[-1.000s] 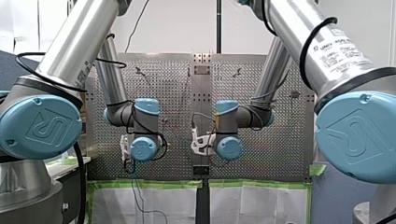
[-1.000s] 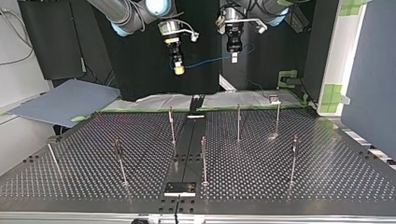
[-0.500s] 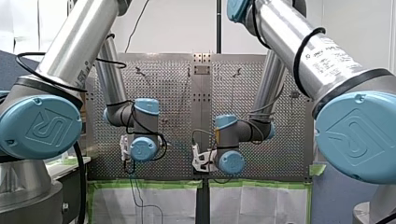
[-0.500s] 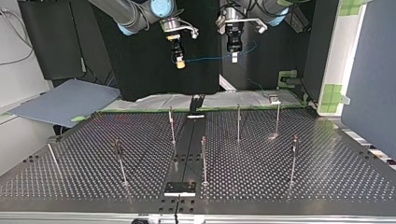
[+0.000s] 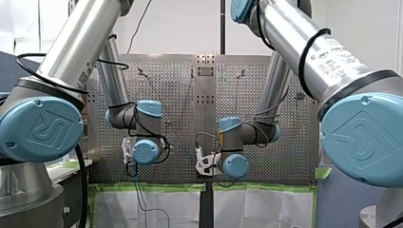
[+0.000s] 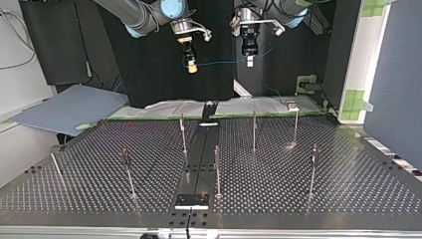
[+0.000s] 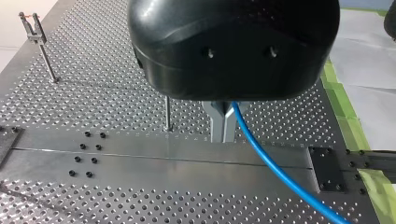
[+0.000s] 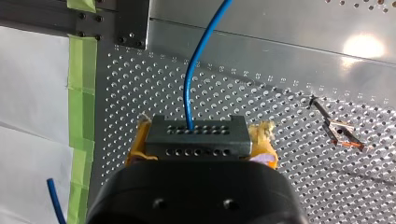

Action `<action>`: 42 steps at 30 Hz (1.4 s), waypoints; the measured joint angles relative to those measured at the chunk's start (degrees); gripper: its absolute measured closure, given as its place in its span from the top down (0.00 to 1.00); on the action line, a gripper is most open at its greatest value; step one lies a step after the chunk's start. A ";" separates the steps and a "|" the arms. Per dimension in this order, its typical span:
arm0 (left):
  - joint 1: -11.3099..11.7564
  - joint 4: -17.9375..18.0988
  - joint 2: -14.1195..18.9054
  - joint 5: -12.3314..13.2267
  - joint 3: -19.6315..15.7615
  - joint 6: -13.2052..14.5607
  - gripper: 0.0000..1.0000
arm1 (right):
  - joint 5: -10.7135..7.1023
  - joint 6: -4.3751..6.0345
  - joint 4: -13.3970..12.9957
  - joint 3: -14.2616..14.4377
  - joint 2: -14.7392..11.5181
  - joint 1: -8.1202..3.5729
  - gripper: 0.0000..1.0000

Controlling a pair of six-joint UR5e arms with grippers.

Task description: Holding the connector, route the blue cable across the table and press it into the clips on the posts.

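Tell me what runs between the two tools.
Only the blue cable, strung through the air from my right tool, which holds the connector, to my left tool; the top view shows it.

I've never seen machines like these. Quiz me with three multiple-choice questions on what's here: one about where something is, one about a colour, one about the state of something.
1. Where does the blue cable run in the top view?
A. Flat on the table
B. Through the air between my right tool and my left tool
C. Around a post

2. What colour are the pads gripping the connector?
A. Green
B. Red
C. Yellow

3. What is my right tool doing?
A. Shut on the connector
B. Open and empty
C. Shut on a post

Answers:
1 B: the cable hangs between both tools.
2 C: yellow shows at both sides of the black connector in the right wrist view.
3 A: the connector sits clamped between its pads.
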 joint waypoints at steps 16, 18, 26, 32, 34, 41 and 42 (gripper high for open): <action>0.07 -0.90 0.91 -0.90 -0.21 0.91 0.00 | 0.66 -0.51 0.78 -0.77 -0.76 -0.76 0.00; 0.09 -1.68 1.66 -1.67 0.25 1.65 0.00 | 0.97 -0.22 1.57 -1.58 -1.58 -1.03 0.00; 1.06 -5.37 5.35 -3.55 2.43 3.05 0.00 | -1.25 2.40 5.33 -5.33 -5.33 -0.62 0.00; 1.63 -8.44 8.45 -5.74 2.88 3.41 0.00 | -3.29 2.84 8.20 -8.20 -8.20 -0.56 0.00; 1.86 -9.43 9.43 -6.59 2.92 3.60 0.00 | -3.89 2.92 9.04 -9.04 -9.03 -0.56 0.00; 2.79 -12.92 12.91 -7.33 3.53 3.99 0.00 | -5.80 3.06 12.64 -12.65 -12.64 -0.38 0.00; 2.92 -13.51 13.52 -7.23 3.73 3.97 0.00 | -5.86 3.07 13.13 -13.14 -13.14 -0.31 0.00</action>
